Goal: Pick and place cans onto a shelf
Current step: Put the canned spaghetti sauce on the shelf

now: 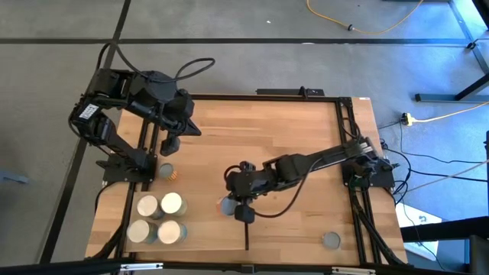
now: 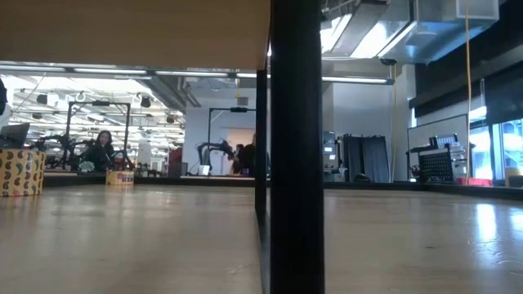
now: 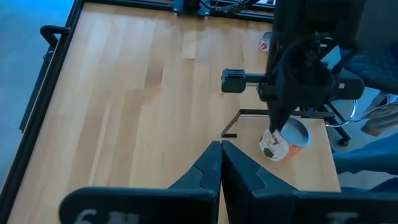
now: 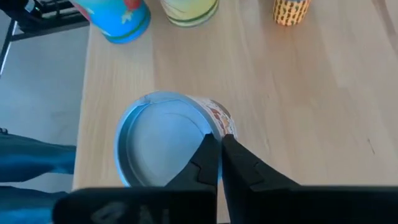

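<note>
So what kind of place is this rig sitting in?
Probably a robotics lab or workshop: an open hall with ceiling strip lights, another robot arm across the room, and cables trailing over the concrete floor beside the wooden table.

Cans across the counter's near side

Four cream-topped cans [image 1: 159,218] stood clustered; one orange-patterned can [image 1: 167,172] apart; a grey-topped can [image 1: 331,241] alone; another can [image 4: 163,144], seemingly tilted, mid-counter.

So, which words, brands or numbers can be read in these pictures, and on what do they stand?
No text can be read.
Can by the right tool: orange print on the label, too blurred to read.
Blue can, yellow can, spotted can: no readable text.
Can and small can in the low view: patterned, too small to read.
</note>
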You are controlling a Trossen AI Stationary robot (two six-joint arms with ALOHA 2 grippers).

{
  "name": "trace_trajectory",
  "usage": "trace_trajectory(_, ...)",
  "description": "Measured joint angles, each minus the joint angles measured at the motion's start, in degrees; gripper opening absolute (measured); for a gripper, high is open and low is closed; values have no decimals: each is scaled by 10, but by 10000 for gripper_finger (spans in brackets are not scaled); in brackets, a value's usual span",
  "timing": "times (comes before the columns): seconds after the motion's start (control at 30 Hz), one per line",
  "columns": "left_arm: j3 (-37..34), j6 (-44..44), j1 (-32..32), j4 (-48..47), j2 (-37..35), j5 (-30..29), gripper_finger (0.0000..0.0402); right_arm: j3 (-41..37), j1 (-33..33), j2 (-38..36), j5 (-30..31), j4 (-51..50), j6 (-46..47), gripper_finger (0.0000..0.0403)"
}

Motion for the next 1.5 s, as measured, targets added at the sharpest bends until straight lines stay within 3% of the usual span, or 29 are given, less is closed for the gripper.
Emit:
trace_trajectory(0.6,0,1,0,0,0,-1,0,1,-2,26,-14,-16,2,6)
trace_trajectory(1.0,0,2,0,0,0,0,0,1,-2,31,-14,-3,-2,56)
trace_trajectory(1.5,0,2,0,0,0,0,0,100,-2,30,-13,-1,-78,59)
